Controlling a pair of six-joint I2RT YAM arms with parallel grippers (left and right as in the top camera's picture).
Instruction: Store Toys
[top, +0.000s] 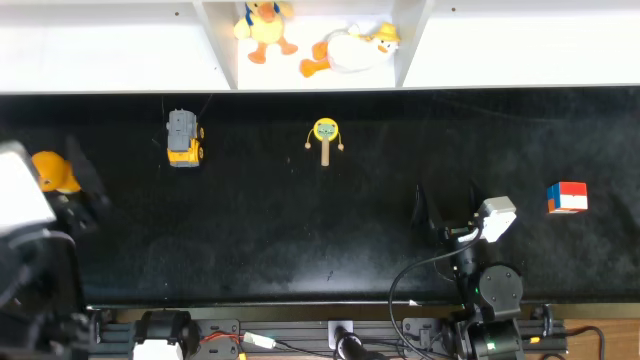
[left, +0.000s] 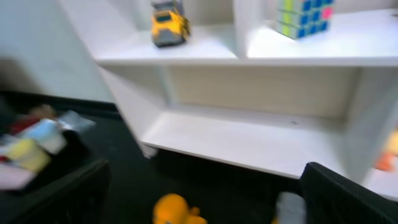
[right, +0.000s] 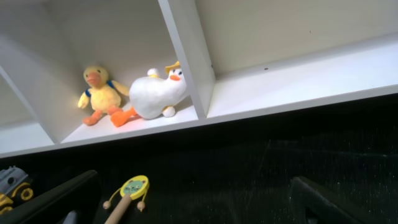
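Found yellow plush duck (top: 265, 25) just left of white plush goose (top: 350, 50), both in middle compartment of white wooden shelf (top: 100, 60) behind black table (top: 250, 240). Saw grey-and-yellow toy truck (top: 184, 137) on table, left of yellow wooden-handled rattle (top: 325, 135), both before shelf. Spotted multicoloured puzzle cube (top: 566, 198) far right, nearer front, well apart from rattle.

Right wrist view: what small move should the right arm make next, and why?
Probably swing toward the rattle to centre it: the right gripper is open and empty, and the rattle lies on the table, off-centre near one finger, not yet shelved.
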